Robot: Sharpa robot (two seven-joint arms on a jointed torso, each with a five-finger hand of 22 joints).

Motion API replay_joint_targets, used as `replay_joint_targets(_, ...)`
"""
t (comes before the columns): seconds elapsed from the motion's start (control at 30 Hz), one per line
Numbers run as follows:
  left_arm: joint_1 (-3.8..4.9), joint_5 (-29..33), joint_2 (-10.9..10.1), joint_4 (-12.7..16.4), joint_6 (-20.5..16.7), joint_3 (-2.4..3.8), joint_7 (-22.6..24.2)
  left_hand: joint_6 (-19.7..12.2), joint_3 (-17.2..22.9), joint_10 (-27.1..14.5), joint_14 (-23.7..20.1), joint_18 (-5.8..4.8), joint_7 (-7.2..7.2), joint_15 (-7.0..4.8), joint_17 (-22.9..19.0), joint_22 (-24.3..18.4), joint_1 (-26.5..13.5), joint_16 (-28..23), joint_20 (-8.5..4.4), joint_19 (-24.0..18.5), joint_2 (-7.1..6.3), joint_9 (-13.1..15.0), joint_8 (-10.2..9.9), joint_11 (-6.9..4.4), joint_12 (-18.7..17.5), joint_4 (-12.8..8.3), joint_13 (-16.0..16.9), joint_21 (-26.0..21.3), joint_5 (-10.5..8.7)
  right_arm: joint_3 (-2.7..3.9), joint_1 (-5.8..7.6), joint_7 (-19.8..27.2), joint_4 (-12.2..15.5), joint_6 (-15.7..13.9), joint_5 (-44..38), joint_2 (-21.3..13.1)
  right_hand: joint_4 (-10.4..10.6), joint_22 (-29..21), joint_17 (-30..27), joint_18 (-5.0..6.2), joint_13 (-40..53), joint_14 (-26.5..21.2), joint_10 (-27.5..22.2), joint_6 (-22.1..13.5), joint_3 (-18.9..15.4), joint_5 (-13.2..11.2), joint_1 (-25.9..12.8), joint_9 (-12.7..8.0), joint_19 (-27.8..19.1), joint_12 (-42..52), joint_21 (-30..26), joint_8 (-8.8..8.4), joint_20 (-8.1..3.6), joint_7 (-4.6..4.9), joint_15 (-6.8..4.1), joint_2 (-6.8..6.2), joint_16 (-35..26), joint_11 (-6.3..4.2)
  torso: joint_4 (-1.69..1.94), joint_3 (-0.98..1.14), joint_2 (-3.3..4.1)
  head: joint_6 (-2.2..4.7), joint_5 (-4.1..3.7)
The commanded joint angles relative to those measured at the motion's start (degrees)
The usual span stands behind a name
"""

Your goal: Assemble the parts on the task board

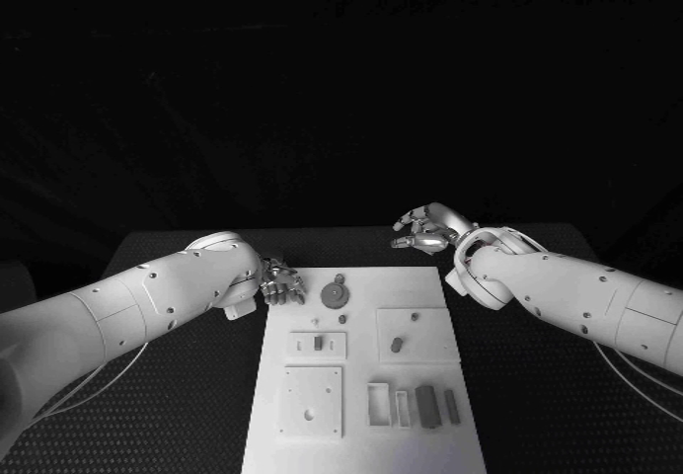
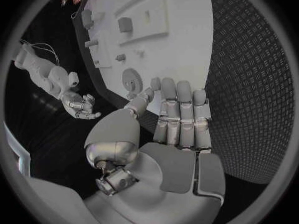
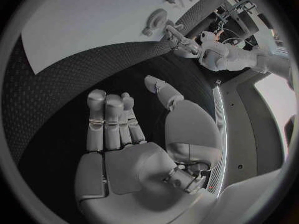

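The left hand (image 1: pixel 280 280) hovers at the far left corner of the task board (image 1: pixel 361 434), its fingers (image 2: pixel 177 112) partly bent, side by side and released, holding nothing; its thumb tip reaches toward the gear (image 2: pixel 132 78) but whether it touches cannot be told. The right hand (image 1: pixel 424 230) hangs over the table (image 1: pixel 541 415) just past the board's far right corner, fingers (image 3: pixel 106 119) partly curled and slightly apart, thumb spread aside, palm bare and grasping nothing. Both hands are silver metal with jointed, padded segments, on smooth white arms. The board is a flat, matte white plate lying lengthwise in the middle of the table. On its far end lies the round toothed gear (image 1: pixel 335 293) with a small peg (image 1: pixel 346 319) near it; farther in are raised square plates, one with a slot holding a dark part (image 1: pixel 319 343), another with a small dark piece (image 1: pixel 396 345), and one with holes (image 1: pixel 312 400). At the near right stand rectangular blocks (image 1: pixel 427 406) in a row. The table is black, with a fine ribbed, diamond-patterned mat. The room behind it is dark.
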Motion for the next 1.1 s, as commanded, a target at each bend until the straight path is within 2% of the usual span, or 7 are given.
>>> replay_joint_targets(0.03, -0.41, 1.0, 0.1, 0.0, 1.7, -0.2, -0.4, 0.4, -0.4, 0.5, 0.5, -0.77, -0.06, 0.03, 0.1, 0.1, -0.4, -0.1, -3.12, 0.6, -1.34, -0.1, 0.3, -0.02, -0.3, 0.7, 0.1, -0.5, 0.01, 0.02, -0.02, 0.5, 0.0, 0.6, -0.1, 0.0, 0.0, 0.5, -0.1, 3.6, -0.1, -0.3, -0.3, 0.0, -0.3, 0.3, -0.1, -0.1, 0.5, 0.2, -0.3, 0.17, -0.05, 0.35, 0.03, 0.33, 0.3, 0.11, 0.02, 0.0, -0.02, 0.05, -0.05)
replay_joint_targets(0.2, -0.41, 1.3, 0.2, 0.0, 2.1, -0.2, -0.5, 0.6, -0.9, 1.1, 0.8, -0.65, -0.23, -0.21, 0.2, 0.4, -2.5, 0.0, -3.36, 1.0, -3.82, -0.3, 0.3, -0.19, -0.5, 3.2, 0.4, -0.9, -0.97, 0.02, -0.02, 0.5, 0.0, 0.7, -0.1, 0.0, 0.0, 0.5, -0.1, 3.6, -0.1, -0.3, -0.3, 0.0, -0.3, 0.3, -0.1, -0.1, 0.5, 0.2, -0.3, 0.17, -0.05, 0.35, 0.03, 0.34, 0.3, 0.11, 0.01, 0.0, 0.0, 0.01, -0.04)
replay_joint_targets(0.43, -0.4, 1.3, 0.1, -0.1, 2.7, -0.2, -0.8, 0.7, -1.2, 1.4, 1.0, -0.58, -0.32, -0.36, 0.3, 0.7, -4.3, 0.1, -3.52, 1.2, -5.21, -0.5, 0.3, -0.29, -0.7, 5.2, 0.8, -1.3, -1.91, 0.02, -0.02, 0.5, 0.0, 0.7, -0.1, 0.0, -0.1, 0.5, -0.1, 3.6, -0.1, -0.3, -0.3, 0.0, -0.3, 0.3, -0.1, -0.1, 0.5, 0.2, -0.3, 0.17, -0.05, 0.35, 0.03, 0.33, 0.3, 0.11, -0.03, 0.07, -0.01, 0.02, -0.02)
replay_joint_targets(1.1, -0.4, 2.6, 0.2, -0.2, 3.4, -0.19, -1.3, 1.2, -0.9, 1.8, 1.3, -0.49, -0.5, -0.51, 0.5, 1.0, -4.4, 0.3, -3.66, 1.5, -5.71, -0.5, 0.5, -0.45, -0.7, 5.6, 1.0, -1.4, -2.07, 0.02, -0.02, 0.5, 0.0, 0.7, -0.1, -0.2, -0.1, 0.5, -0.1, 3.6, -0.2, -0.3, -0.3, 0.0, -0.4, 0.4, -0.1, -0.1, 0.5, 0.3, -0.3, 0.19, -0.06, 0.34, 0.02, 0.35, 0.3, 0.1, -0.03, 0.01, 0.0, 0.03, 0.0)
